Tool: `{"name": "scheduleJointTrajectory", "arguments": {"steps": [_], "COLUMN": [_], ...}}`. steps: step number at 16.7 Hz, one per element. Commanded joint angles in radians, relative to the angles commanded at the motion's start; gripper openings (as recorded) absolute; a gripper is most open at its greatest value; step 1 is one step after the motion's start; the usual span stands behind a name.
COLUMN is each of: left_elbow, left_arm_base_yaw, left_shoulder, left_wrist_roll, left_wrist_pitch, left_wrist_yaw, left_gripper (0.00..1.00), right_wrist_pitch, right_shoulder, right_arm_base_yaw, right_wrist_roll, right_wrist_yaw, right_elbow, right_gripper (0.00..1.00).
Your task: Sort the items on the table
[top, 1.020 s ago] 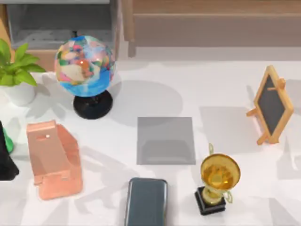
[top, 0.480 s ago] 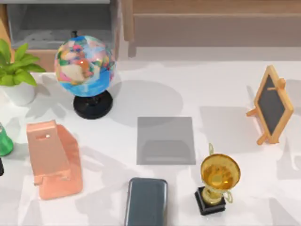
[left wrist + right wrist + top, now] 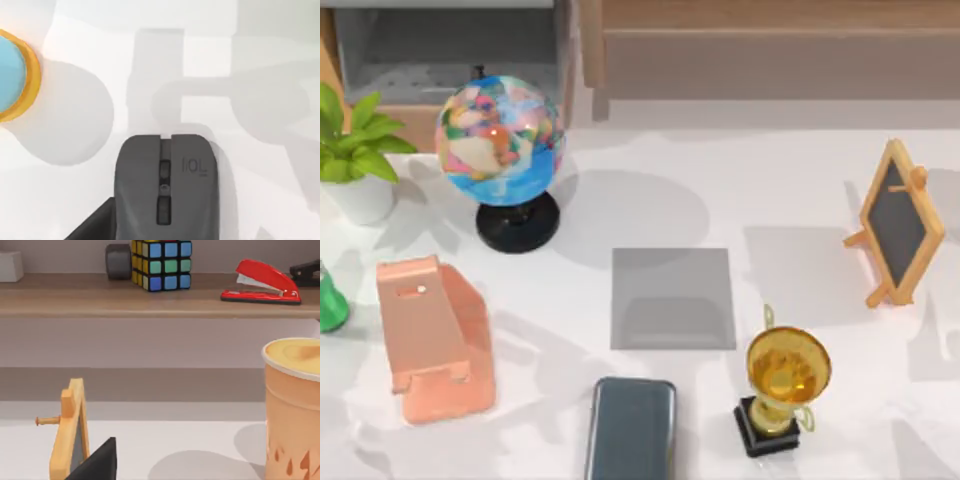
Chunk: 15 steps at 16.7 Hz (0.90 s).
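At the top view's six o'clock edge the slate-grey smartphone [image 3: 631,428] is lying flat on the white table [image 3: 790,200], with the gold trophy [image 3: 784,378] standing just beside it at three o'clock and the pink stand [image 3: 432,338] sitting off at nine o'clock. A grey mat [image 3: 672,298] is lying just beyond the phone, at twelve o'clock from it. Farther back, toward eleven o'clock, the globe [image 3: 500,140] is standing. In the left wrist view the dark grey mouse [image 3: 166,186] is resting on the table directly below the camera; whether either claw is spread or pressed together cannot be told.
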Motion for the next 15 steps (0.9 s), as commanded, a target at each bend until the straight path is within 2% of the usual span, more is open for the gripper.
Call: {"name": "scheduleJointTrajectory", "arguments": {"steps": [7, 15], "left_elbow": [0.259, 0.288], "left_arm_base_yaw": [0.152, 0.166], "left_shoulder": [0.389, 0.432], "left_wrist_roll": [0.098, 0.108], "left_wrist_pitch": [-0.287, -0.314], "left_wrist_yaw": [-0.003, -0.003], "left_gripper": [1.00, 1.00], "right_wrist_pitch": [0.000, 0.000], "right_shoulder": [0.000, 0.000], "right_arm_base_yaw": [0.000, 0.000], "right_wrist_roll": [0.000, 0.000], "right_wrist_yaw": [0.000, 0.000], "right_elbow": [0.000, 0.000], "right_gripper": [1.00, 1.00]}}
